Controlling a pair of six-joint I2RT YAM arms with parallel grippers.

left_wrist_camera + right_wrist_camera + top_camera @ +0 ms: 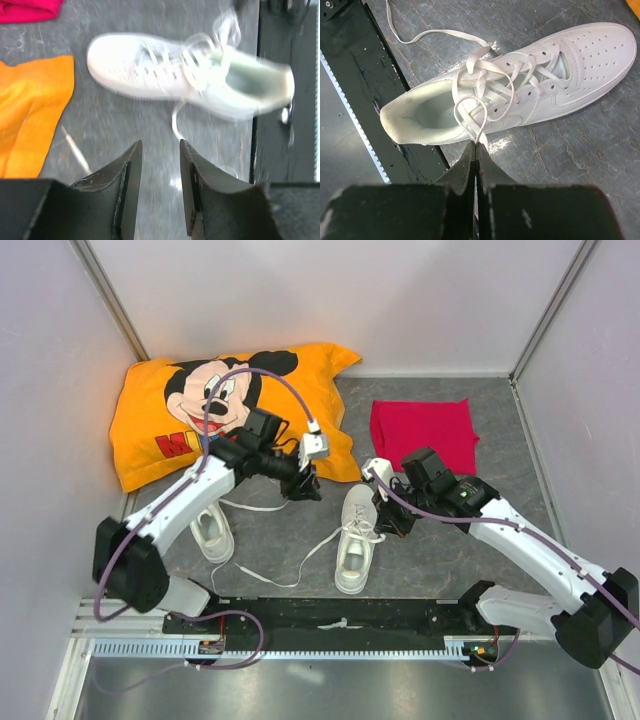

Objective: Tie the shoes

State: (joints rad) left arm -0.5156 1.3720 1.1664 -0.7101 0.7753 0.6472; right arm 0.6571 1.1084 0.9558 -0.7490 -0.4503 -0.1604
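Two white shoes lie on the grey floor: one (212, 530) under my left arm, the other (356, 538) in the middle with its laces spread loose. My right gripper (476, 145) is shut on a loop of lace (469, 111) just beside the heel opening of the middle shoe (520, 85); in the top view this gripper (386, 522) sits at the shoe's right side. My left gripper (160, 145) hovers open over bare floor with nothing between its fingers, left of the blurred middle shoe (185, 75). A lace end (175, 122) trails toward it. In the top view the left gripper (305, 487) is just off the shoe's toe.
An orange Mickey Mouse pillow (220, 410) lies at the back left, its corner (35, 110) close to my left gripper. A red cloth (423, 432) lies at the back right. The black base rail (330, 615) runs along the near edge, behind the middle shoe's heel.
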